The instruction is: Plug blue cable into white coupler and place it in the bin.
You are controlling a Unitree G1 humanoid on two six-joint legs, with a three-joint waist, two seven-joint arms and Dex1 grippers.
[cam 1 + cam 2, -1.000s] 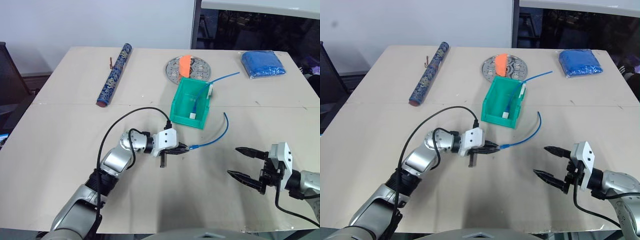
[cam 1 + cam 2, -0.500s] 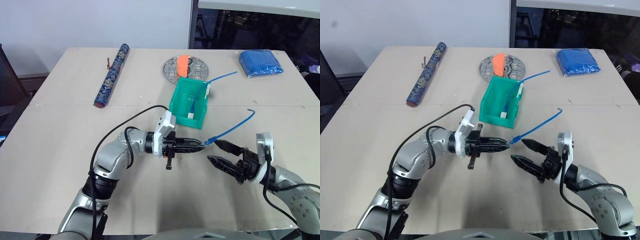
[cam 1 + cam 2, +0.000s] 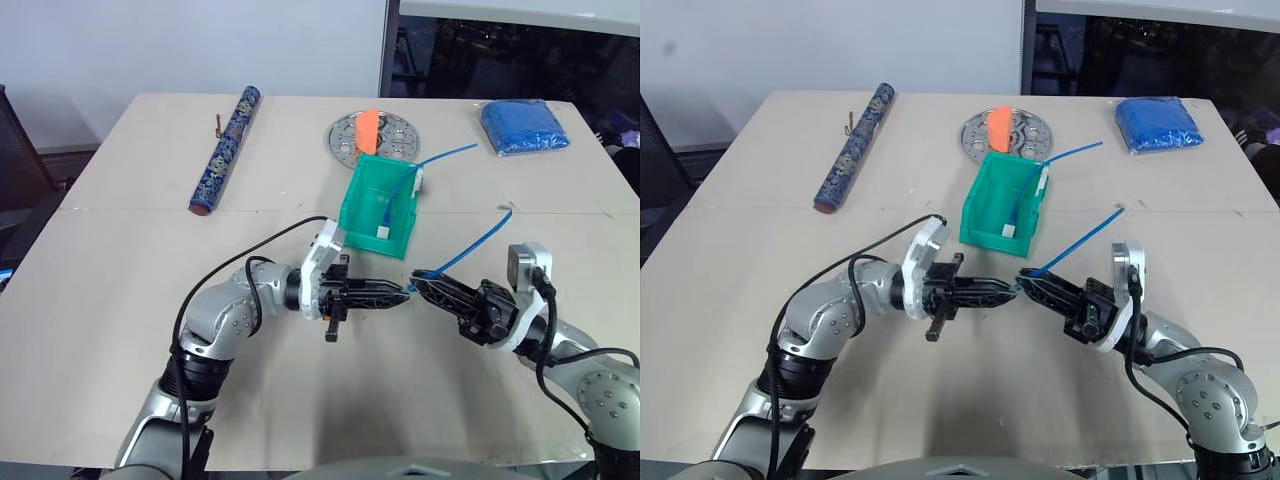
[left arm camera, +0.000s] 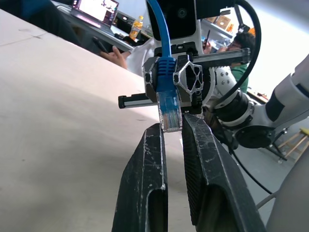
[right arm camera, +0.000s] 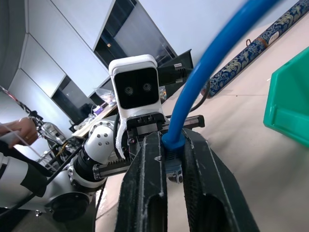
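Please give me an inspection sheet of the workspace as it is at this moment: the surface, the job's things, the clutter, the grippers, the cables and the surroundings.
Surface: beige table.
Job's things: blue cable held above table by both grippers, clear plug at left fingertips; bin holds a second cable and a white coupler.
Clutter: patterned roll, perforated metal plate with orange piece, blue cloth pad.
Grippers: left gripper shut on plug; right gripper shut on cable behind plug.
Cables: black lead on left arm.
Surroundings: people at desks, in wrist views.
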